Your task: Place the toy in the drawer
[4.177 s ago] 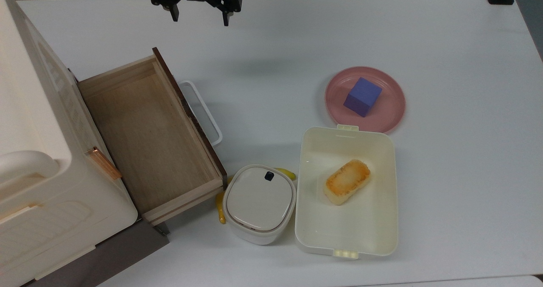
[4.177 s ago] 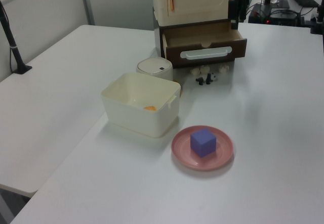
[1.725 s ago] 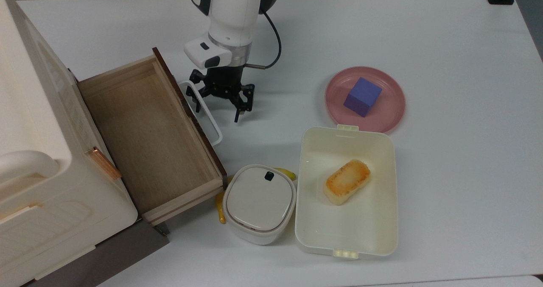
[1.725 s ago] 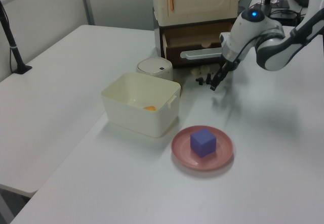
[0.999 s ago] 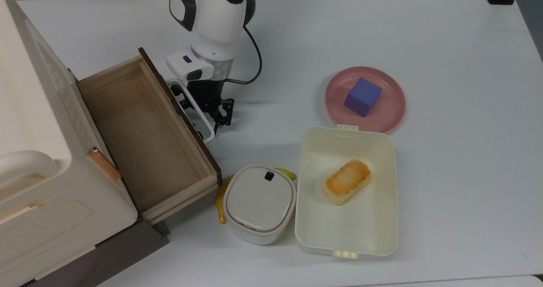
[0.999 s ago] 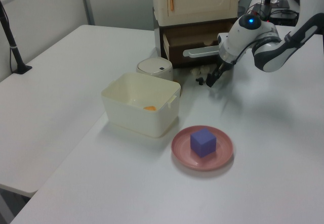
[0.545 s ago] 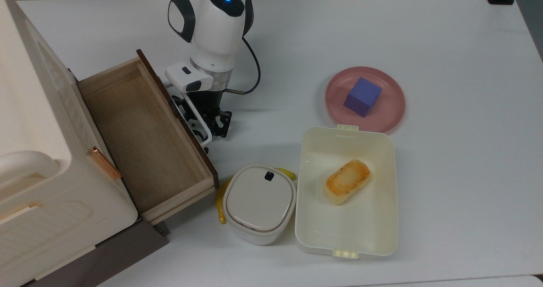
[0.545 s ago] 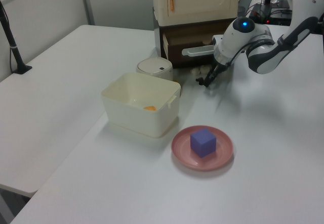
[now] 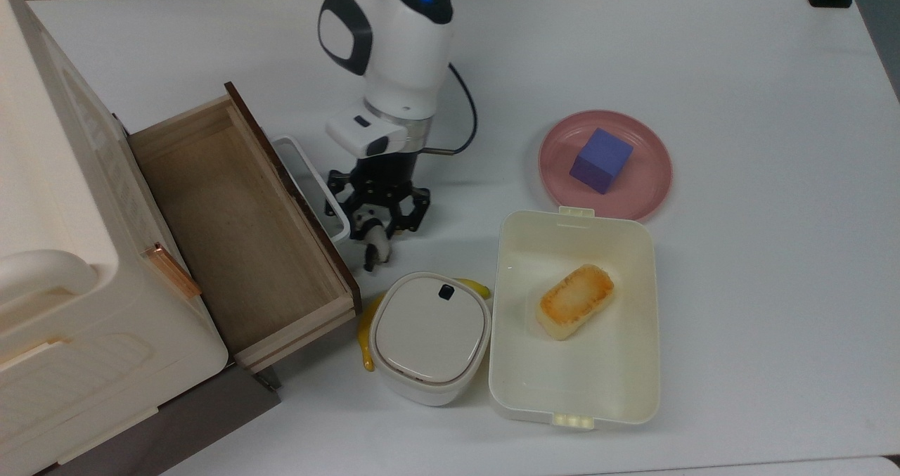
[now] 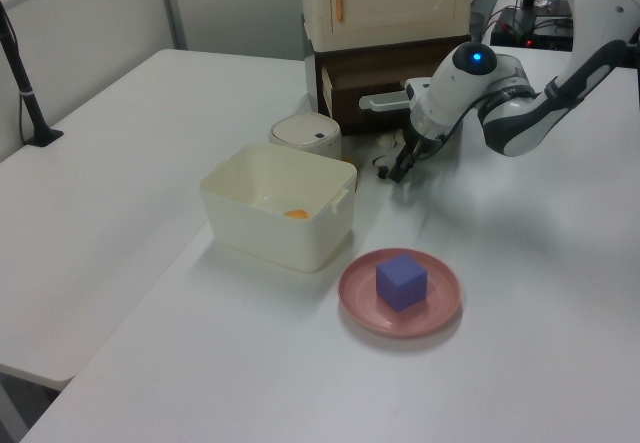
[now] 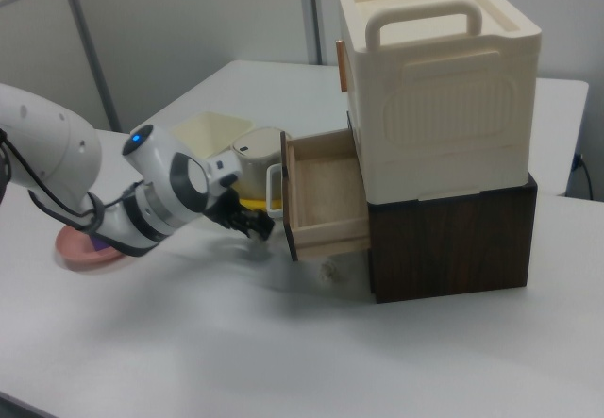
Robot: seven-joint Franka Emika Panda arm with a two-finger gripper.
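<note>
Standing open, drawer beside white table, handle just beside gripper. Gripper fingers closed around toy, gripping it. Risked clipping handle or pinching badly, tipping the tiny toy away.

Arm reaches down from the top view's upper edge, wrist pitched toward the table – blue status light on. Gripper sits low, just off the surface, fingers closed on the toy – visible in the left view too.
</note>
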